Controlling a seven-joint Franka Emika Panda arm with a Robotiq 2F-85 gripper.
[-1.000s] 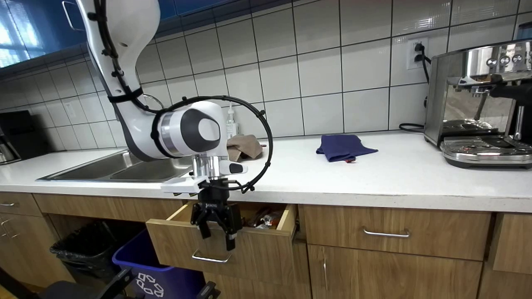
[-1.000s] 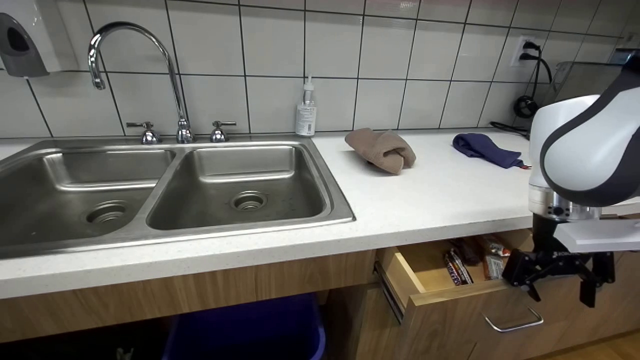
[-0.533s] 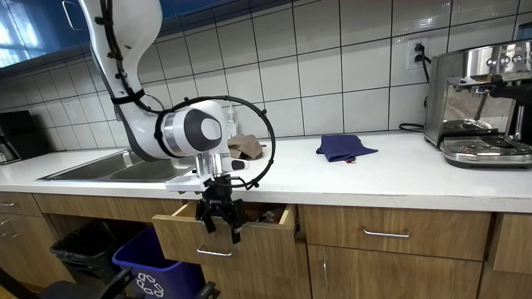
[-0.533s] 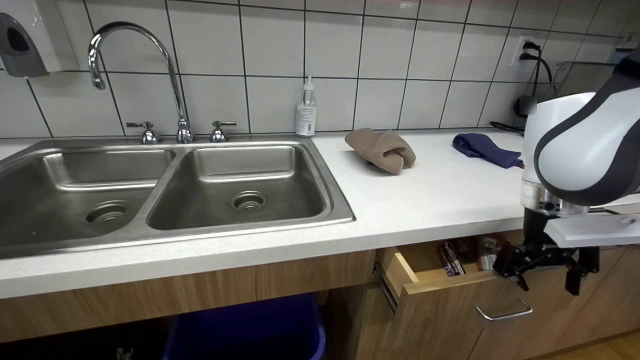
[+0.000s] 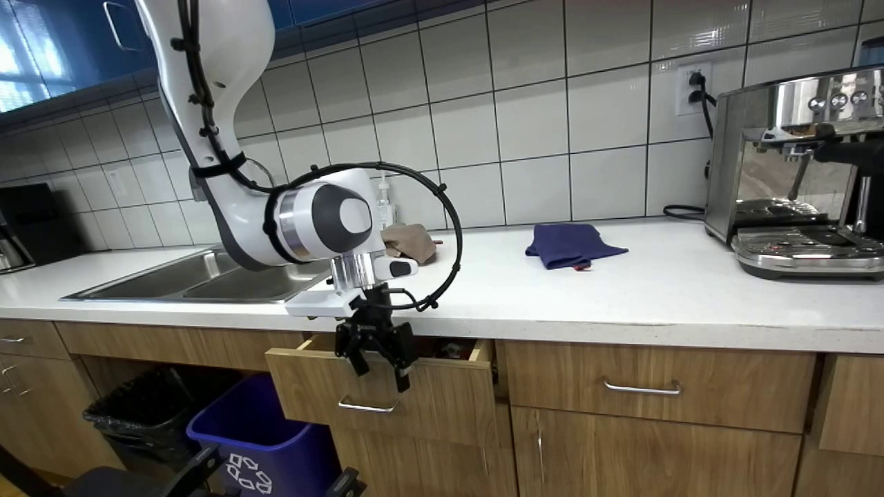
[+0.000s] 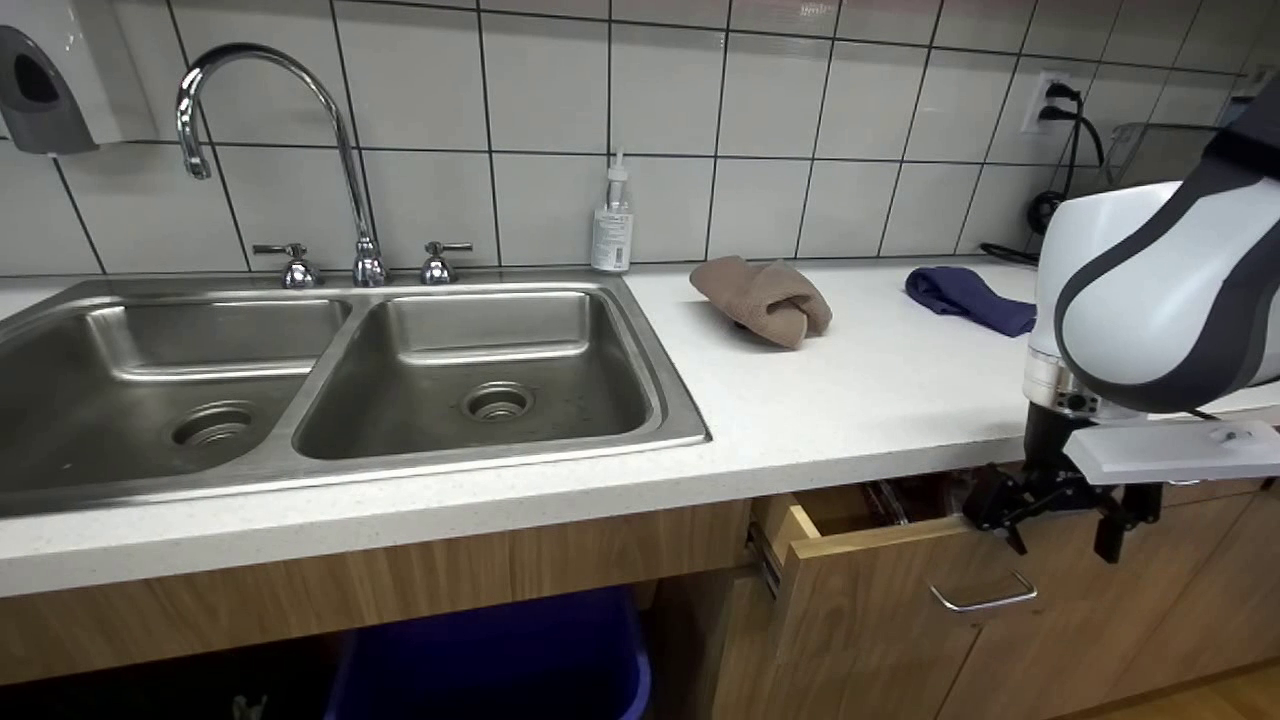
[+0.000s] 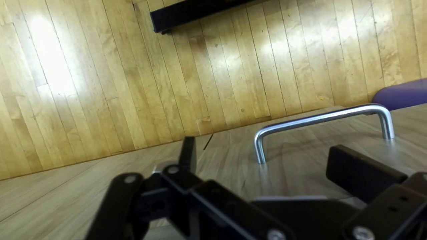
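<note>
A wooden drawer (image 5: 442, 407) stands partly pulled out below the white counter, with its metal handle (image 6: 985, 605) on the front. Inside it, a few wrapped items (image 6: 888, 500) show, largely hidden by the drawer front and the arm. My gripper (image 5: 382, 376) points down at the drawer front, above the handle, in both exterior views. Its black fingers stand wide apart, and nothing is between them. In the wrist view the handle (image 7: 320, 121) lies beyond the fingertips, apart from them. Whether the gripper touches the drawer front I cannot tell.
The counter (image 5: 663, 290) edge runs just behind the gripper. A brown cloth (image 6: 765, 300), a navy cloth (image 5: 572, 245) and a coffee machine (image 5: 808, 172) rest on it, beside a steel sink (image 6: 680, 420). Below stand a blue recycling bin (image 5: 276, 455) and a black-lined bin (image 5: 152, 414).
The drawer has slid inward toward the cabinet, covering more of its contents. My gripper has moved toward the counter along with it, its fingers staying apart.
</note>
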